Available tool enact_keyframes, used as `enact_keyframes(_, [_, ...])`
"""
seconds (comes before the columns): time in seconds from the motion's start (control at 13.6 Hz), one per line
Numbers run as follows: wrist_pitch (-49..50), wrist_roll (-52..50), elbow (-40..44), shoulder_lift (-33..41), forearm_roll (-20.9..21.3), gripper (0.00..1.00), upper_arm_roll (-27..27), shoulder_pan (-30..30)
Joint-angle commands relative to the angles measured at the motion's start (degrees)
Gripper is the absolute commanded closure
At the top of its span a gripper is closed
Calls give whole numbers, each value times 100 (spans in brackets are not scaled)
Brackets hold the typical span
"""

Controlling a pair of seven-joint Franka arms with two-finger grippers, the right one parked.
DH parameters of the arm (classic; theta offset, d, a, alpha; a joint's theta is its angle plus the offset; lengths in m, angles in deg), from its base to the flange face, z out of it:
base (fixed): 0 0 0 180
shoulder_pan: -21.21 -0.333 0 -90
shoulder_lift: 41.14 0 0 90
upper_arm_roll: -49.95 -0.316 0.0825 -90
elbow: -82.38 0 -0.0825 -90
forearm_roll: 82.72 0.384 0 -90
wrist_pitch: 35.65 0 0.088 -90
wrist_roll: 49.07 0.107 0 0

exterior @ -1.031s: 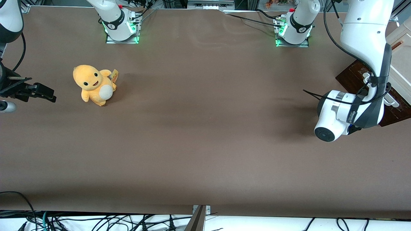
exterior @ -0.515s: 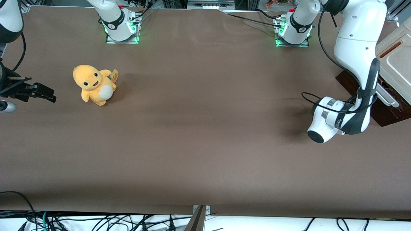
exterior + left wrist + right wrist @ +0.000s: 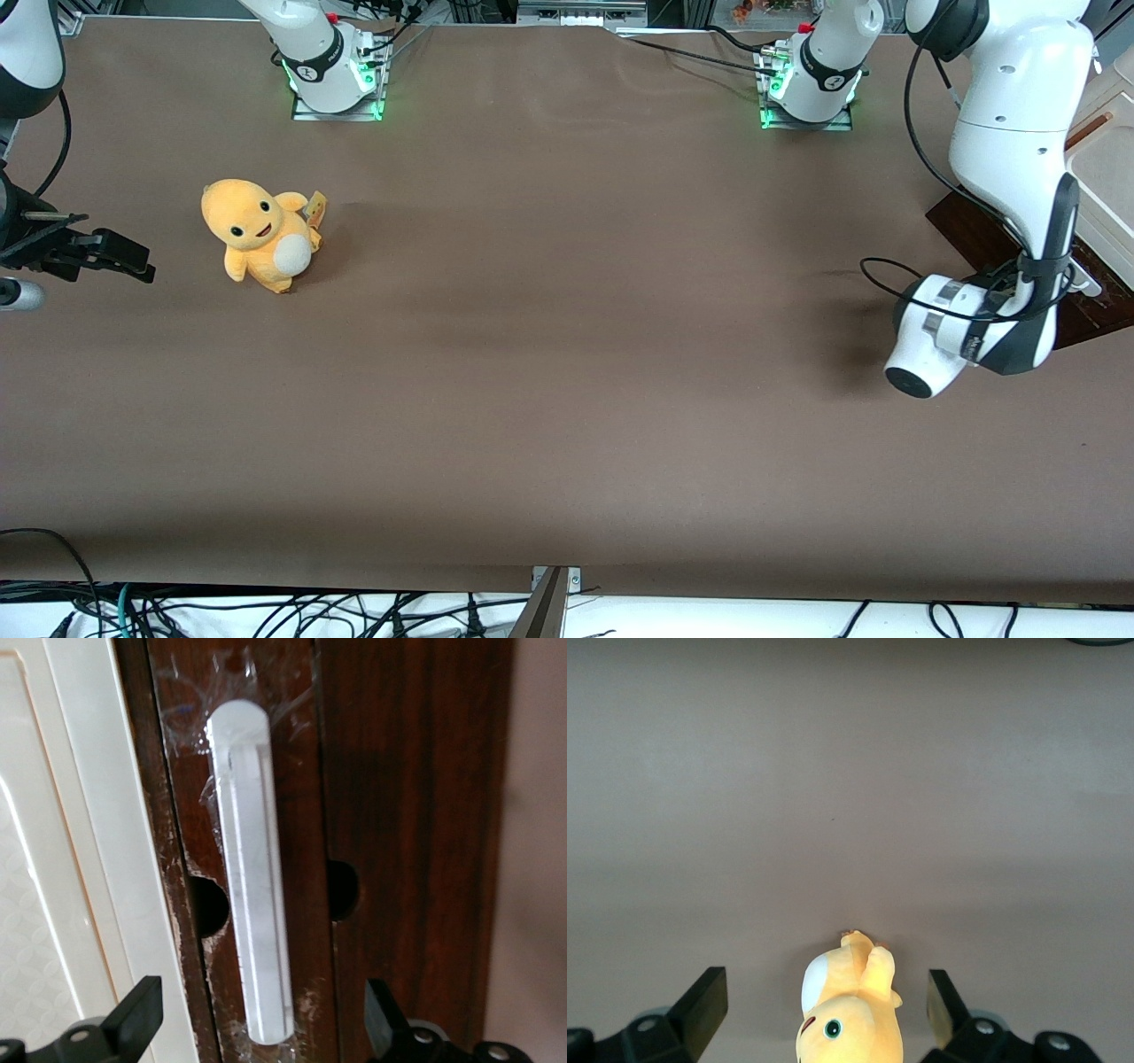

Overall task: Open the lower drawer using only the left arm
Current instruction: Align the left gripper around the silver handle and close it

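Brown matting covers the whole table [image 3: 567, 372], and we read the scene from the parked arm's end toward the working arm's. First comes a yellow plush toy [image 3: 260, 234], sitting upright and well apart from anything the task concerns. Past a wide stretch of bare mat we reach the left arm [image 3: 1014, 168], bent down over the working arm's end of the table, its white wrist housing hanging low beside the dark front of the lower drawer [image 3: 970, 223].

From the wrist camera we see more. The gripper [image 3: 261, 1028] has its two black fingers spread wide, one fingertip [image 3: 142, 1014] over the cream-white panel [image 3: 80, 859] next to the drawer, the other over the dark wood. Between them lies the whitish bar handle [image 3: 252, 877], running lengthwise on the reddish-brown front — the fingers straddle it but do not touch it, and nothing is held.

We judge the task to be at its approach stage. No pale drawer sides show in either view, so the drawer looks closed. The line-up with the handle appears largely done; what is left is the real work — bringing the fingers in around the bar, clamping on it, and drawing the drawer out toward the open table.
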Motion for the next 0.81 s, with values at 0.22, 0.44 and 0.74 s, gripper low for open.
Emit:
enact_keyframes(0.22, [338, 27, 100, 4, 97, 38, 50, -170])
enact_keyframes(0.44, [137, -245, 126, -48, 342, 43, 50, -196])
enact_keyframes(0.74, [-13, -360, 82, -101, 405, 44, 50, -301])
